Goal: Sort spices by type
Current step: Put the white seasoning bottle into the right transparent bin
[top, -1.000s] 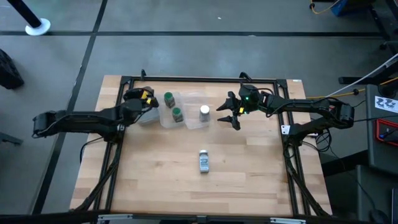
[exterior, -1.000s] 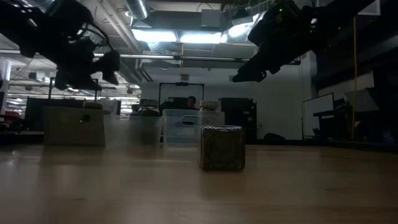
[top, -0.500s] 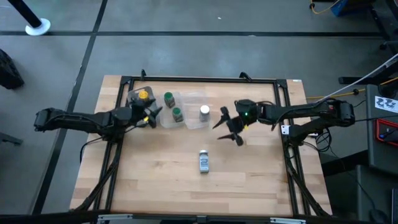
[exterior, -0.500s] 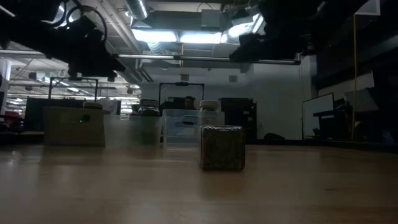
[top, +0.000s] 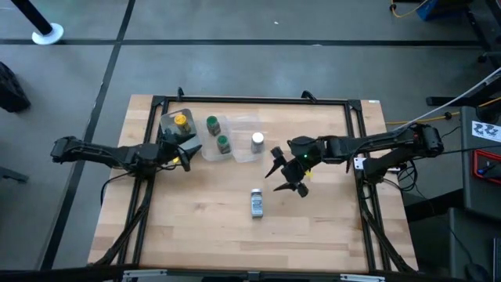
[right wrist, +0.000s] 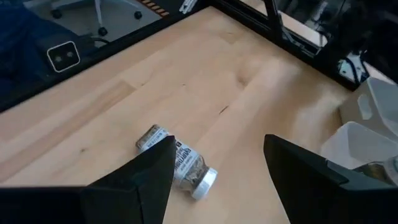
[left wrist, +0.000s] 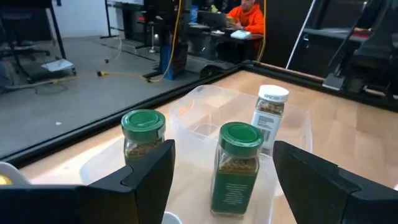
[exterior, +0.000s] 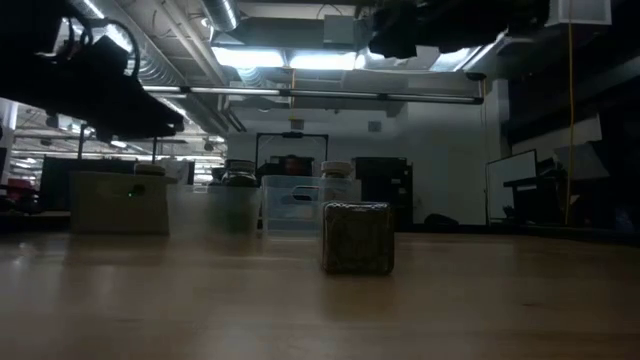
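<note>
The right gripper (top: 285,175) hangs spread and empty near a small silver-lidded spice jar (top: 256,202) lying mid-table. The left gripper (top: 185,153), apparently also spread, faces two green-lidded jars (left wrist: 236,167) in clear plastic containers (left wrist: 293,134).

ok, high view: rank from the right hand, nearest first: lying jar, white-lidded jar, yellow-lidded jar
1. Lying jar: mid-table, close beside the open right hand.
2. White-lidded jar: upright in the clear container, only slightly farther.
3. Yellow-lidded jar: far corner, left arm's side.
</note>
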Robot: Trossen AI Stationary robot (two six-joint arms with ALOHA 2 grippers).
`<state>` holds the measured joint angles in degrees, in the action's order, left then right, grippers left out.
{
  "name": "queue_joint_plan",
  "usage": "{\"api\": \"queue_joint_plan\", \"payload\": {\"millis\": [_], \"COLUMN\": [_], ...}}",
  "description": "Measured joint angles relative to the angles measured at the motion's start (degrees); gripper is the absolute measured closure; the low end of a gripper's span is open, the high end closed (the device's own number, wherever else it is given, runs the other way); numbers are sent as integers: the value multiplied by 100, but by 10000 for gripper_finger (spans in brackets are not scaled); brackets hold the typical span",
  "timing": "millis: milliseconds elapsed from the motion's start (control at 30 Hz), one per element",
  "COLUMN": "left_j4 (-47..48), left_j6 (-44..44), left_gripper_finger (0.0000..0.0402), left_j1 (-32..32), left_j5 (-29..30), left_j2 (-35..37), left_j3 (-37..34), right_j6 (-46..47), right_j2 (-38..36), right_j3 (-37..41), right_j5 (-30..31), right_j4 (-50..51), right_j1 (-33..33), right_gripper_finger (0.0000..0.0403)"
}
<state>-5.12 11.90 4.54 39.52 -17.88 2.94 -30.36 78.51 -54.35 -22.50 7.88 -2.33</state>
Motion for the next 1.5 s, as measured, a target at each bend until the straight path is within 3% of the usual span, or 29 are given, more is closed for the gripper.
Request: {"api": "queue_joint_plan", "payload": {"millis": [100,267,633,867,1233,1500], "left_j4": [-5,28,286,596,616,623], "left_j6": [-140,-703,-346,-76,-626,-904], "left_gripper_finger": [147,147,147,147,147,147], "left_j1": [27,113,111,109,100,100], "left_j5": [6,4,3,3,7,6], "left_j2": [278,633,777,779,762,760], "left_j3": [-66,-77,-77,-73,-70,-70], "right_j6": [475,2134,7959,10602,12273,12502], "right_j2": [170,357,438,720,1855,2460], "right_j3": [-210,-496,-640,-651,-648,-1313], "right_j5": [243,1247,3131,3699,2996,2890], "right_j4": [52,41,143,476,522,653], "right_j1": [-88,-249,-811,-1208,-1230,-1228], "right_gripper_finger": [157,157,157,157,157,157]}}
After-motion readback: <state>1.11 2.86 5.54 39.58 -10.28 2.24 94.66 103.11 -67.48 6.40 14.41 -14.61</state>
